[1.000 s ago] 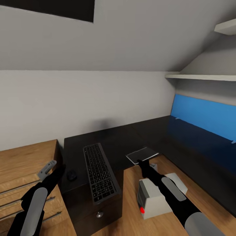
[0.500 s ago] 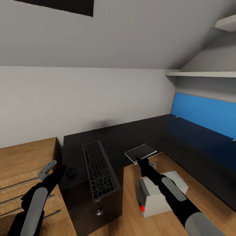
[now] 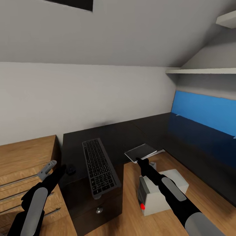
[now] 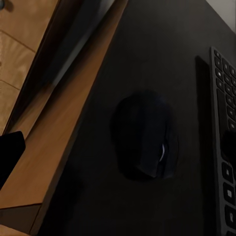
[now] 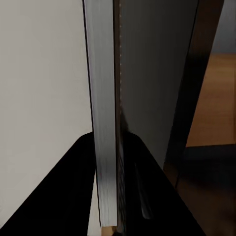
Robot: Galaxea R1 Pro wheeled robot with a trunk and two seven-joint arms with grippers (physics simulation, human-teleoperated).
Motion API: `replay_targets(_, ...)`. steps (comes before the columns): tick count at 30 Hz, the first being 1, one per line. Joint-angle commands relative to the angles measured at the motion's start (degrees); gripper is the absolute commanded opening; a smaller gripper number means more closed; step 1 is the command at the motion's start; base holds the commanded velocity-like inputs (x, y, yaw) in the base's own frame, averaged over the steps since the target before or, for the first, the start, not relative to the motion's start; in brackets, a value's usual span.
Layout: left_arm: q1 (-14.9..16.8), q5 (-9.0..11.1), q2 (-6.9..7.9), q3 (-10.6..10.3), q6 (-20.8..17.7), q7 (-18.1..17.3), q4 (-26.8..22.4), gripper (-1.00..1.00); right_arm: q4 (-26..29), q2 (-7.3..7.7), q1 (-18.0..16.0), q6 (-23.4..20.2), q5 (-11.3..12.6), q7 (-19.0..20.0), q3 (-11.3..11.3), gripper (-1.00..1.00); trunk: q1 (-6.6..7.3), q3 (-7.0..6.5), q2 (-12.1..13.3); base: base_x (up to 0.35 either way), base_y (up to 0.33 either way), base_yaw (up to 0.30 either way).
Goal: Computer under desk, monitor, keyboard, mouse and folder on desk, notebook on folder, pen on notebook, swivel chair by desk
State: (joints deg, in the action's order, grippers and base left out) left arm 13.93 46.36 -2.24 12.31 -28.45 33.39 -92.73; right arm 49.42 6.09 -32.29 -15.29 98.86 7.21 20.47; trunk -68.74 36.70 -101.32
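Gripping the notebook (image 3: 141, 152) edge-on in the right gripper (image 3: 139, 160), keyboard (image 3: 99, 170) and mouse (image 3: 70, 170) on black cabinet (image 3: 108, 137), left gripper (image 3: 62, 169) near mouse, opening unclear.

**Layout at the worktop**

We note the keyboard (image 3: 100, 172) on the cabinet top (image 3: 108, 137), mouse (image 3: 71, 170) to its left, notebook (image 3: 143, 151) to its right. The computer (image 3: 157, 191) stands on the floor, below the notebook. Desk worktop (image 3: 196, 144) at right.

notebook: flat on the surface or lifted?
Lifted. In the head view the notebook is over the black top, its near side at the top's edge, its near corner at the right tool, slightly tilted.
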Motion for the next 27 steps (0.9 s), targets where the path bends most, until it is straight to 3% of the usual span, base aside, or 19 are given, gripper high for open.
replay_targets(1,0.0,0.5,-0.04,0.1,-0.2,0.4,-0.1,1.0,0.0,0.06,-0.1,0.0,0.4,0.2,0.2,-1.0,0.01,0.06,0.0,0.0,0.0,0.0)
replay_targets(27,0.0,0.6,0.04,0.1,-0.6,0.3,-0.1,1.0,0.0,0.08,-0.1,0.1,0.1,0.2,0.2,-1.0,0.01,0.06,0.0,0.011,0.0,0.0)
